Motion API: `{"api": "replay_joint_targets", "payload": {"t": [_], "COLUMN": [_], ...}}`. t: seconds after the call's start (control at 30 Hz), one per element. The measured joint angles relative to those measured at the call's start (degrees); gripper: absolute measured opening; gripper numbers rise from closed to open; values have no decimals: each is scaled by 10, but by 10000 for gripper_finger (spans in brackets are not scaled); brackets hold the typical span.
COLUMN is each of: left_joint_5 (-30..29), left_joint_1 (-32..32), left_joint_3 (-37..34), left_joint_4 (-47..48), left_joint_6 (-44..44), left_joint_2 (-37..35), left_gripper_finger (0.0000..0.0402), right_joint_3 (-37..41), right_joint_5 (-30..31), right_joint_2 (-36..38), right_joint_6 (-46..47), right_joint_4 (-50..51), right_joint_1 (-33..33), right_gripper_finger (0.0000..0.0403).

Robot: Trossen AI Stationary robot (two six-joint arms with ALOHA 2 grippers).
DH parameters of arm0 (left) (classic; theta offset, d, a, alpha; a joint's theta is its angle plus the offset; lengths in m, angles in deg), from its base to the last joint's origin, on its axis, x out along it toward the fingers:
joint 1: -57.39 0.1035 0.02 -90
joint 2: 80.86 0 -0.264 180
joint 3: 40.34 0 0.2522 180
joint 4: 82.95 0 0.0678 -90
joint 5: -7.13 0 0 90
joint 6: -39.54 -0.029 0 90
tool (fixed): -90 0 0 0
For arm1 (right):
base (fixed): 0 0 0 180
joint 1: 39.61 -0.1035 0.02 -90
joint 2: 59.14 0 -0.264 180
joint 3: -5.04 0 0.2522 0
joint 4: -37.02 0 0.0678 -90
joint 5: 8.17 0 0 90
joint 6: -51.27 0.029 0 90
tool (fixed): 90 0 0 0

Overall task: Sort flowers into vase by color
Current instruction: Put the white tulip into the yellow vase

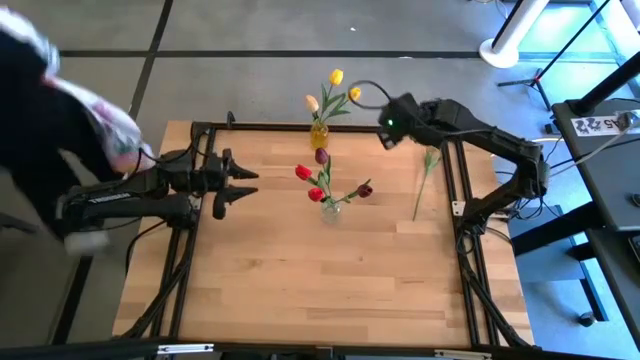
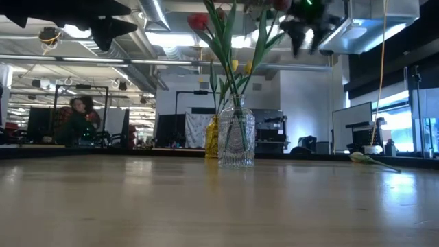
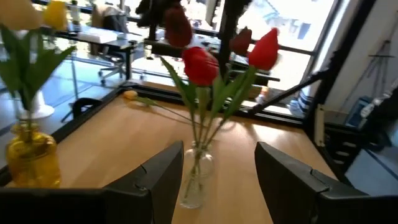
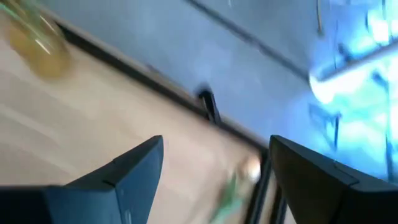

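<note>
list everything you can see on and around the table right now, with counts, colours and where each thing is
yellow vase: one, yellow glass, far middle edge of the table
yellow and cream tulips: three, in the yellow vase
clear vase: one, clear glass, table centre, in front of the yellow vase
red and maroon tulips: about four, in the clear vase
loose flower: one, pale head, green stem, lying flat on the table's right side
table: one, light wood with a black frame
people: two, one seated far behind in the low view, one standing at the left beside the table
left gripper: fingers open, empty, left of the clear vase
right gripper: fingers open, empty, near the far edge, right of the yellow vase
</note>
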Motion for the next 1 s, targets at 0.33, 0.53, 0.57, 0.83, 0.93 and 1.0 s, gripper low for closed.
{"api": "replay_joint_targets", "payload": {"t": [0.33,0.53,0.57,0.83,0.93,1.0], "left_joint_5": [-31,-31,-31,-31,-31,-31], "left_joint_1": [-46,-52,-52,-52,-52,-52], "left_joint_3": [0,0,0,-1,-1,-1], "left_joint_4": [1,2,3,4,6,8], "left_joint_6": [18,32,32,30,32,32], "left_joint_2": [0,10,12,32,34,34], "left_gripper_finger": [195,195,195,195,195,195], "right_joint_3": [289,411,426,520,548,564], "right_joint_5": [-64,-144,-156,-186,-211,-239], "right_joint_2": [46,42,43,43,39,24], "right_joint_6": [157,177,179,251,261,272], "right_joint_4": [-69,-230,-255,-324,-389,-400], "right_joint_1": [111,237,255,299,307,316], "right_gripper_finger": [283,240,231,181,174,169]}}
